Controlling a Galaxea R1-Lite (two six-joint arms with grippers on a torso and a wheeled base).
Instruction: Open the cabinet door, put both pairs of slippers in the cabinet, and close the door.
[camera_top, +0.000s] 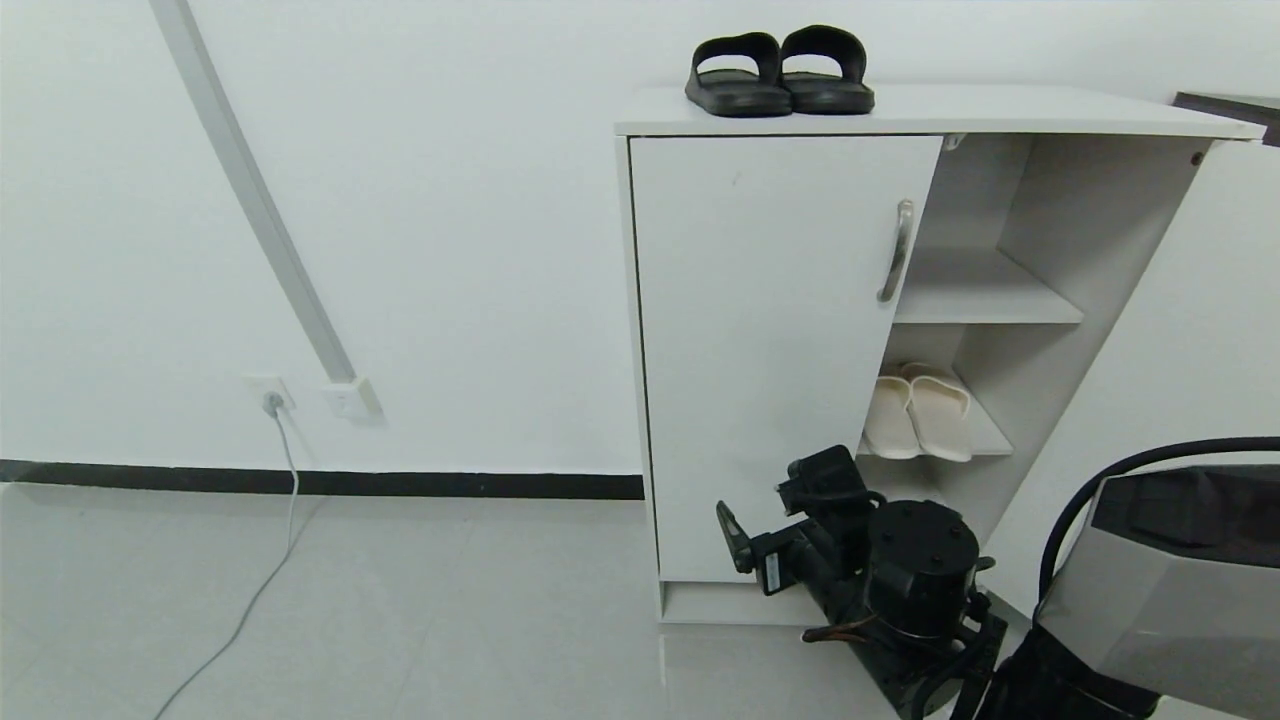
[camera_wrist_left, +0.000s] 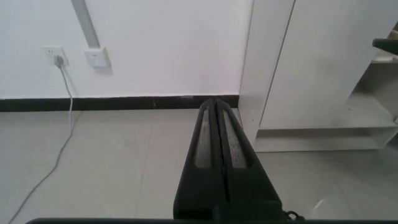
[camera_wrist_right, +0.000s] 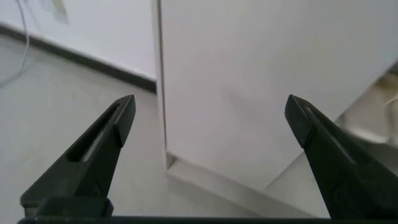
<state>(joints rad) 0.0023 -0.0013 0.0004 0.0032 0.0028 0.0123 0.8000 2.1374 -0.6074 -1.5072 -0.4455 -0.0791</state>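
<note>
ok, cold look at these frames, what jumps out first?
A pair of black slippers sits on top of the white cabinet, not yet inside. Its right half stands open, with cream slippers on a lower shelf. The right gripper hangs open, low before the shut left door.

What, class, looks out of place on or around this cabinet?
The black slippers sit on top of the cabinet, not inside it, while the white slippers are already on a shelf. Nothing looks spilled or damaged.
</note>
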